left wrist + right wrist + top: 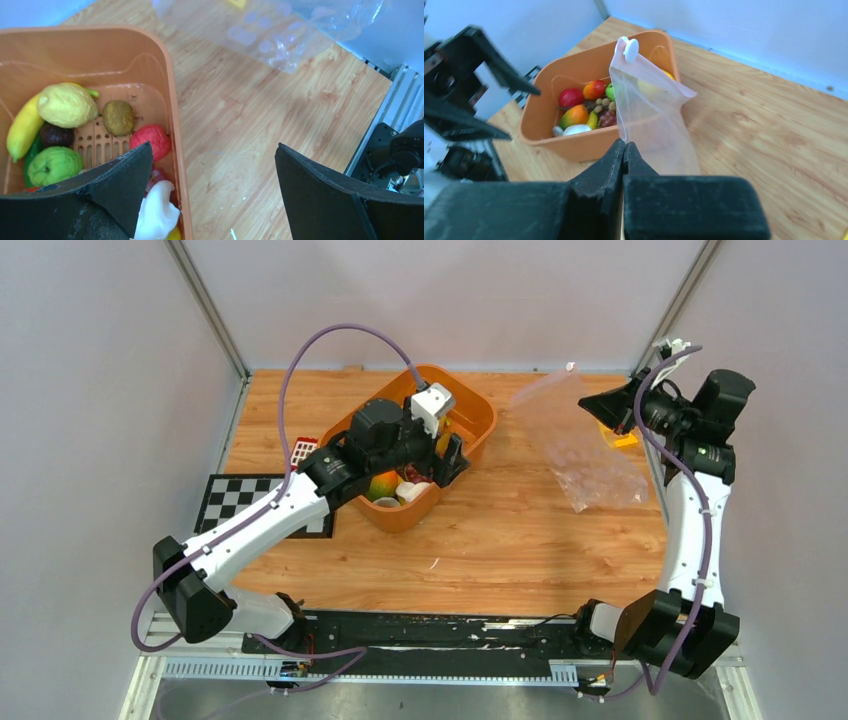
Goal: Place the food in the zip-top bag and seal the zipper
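The food lies in an orange basket (478, 418): a lemon (67, 105), banana (21, 132), kiwi (118, 117), red fruit (151, 140), green apple (54, 165) and white mushroom (157, 212). My left gripper (213, 146) hangs open over the basket's near wall (175, 150), holding nothing. One finger is above the food, the other above the table. My right gripper (625, 145) is shut on an edge of the clear zip-top bag (651, 110), holding it up beside the basket (574, 145). A white tab (629, 49) tops the bag. I cannot make out the zipper.
A checkerboard card (240, 502) and a small red-and-white grid piece (303, 452) lie left of the basket. A small yellow-orange item (625, 440) sits under the bag (580, 455) near the right gripper (592, 403). Walls and metal posts enclose the wooden table (500, 540).
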Available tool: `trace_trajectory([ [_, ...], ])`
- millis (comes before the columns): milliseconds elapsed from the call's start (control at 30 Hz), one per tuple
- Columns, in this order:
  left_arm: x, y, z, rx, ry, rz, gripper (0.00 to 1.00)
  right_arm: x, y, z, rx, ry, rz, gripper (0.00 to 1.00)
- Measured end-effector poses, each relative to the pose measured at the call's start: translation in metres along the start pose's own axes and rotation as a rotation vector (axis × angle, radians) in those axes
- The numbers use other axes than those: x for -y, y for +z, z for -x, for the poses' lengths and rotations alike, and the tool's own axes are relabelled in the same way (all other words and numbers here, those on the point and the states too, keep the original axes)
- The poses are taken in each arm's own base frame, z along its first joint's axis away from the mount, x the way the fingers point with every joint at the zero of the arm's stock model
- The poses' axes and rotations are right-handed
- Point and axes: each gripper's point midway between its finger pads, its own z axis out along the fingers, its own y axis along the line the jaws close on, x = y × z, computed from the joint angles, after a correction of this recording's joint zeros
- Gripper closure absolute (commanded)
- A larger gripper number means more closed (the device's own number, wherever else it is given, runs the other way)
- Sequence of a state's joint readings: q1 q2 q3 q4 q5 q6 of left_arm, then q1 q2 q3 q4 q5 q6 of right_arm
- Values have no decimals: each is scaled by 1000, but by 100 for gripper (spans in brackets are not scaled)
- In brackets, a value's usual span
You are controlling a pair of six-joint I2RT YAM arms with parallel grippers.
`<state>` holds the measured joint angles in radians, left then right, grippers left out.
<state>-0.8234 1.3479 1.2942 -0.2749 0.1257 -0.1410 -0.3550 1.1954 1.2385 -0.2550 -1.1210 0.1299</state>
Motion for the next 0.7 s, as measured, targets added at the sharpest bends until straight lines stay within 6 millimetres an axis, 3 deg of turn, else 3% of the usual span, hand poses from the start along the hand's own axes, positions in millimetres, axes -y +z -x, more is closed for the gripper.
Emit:
trace_trajectory([
  [100,-3,-3,13,27,15,-14,0,-16,-1,6,-30,-44,108,100],
  [200,-4,-7,26,53,39,-34,0,-33,-6,-2,-54,-66,194,100],
  [433,18,-7,42,92,124,-184,1,-64,-7,-13,-75,-100,346,100],
  [600,30,18,30,75,147,-287,2,-86,-7,-17,-76,-128,447,100],
  [700,32,37,17,40,157,-336,12,-94,-8,-18,-73,-142,479,100],
])
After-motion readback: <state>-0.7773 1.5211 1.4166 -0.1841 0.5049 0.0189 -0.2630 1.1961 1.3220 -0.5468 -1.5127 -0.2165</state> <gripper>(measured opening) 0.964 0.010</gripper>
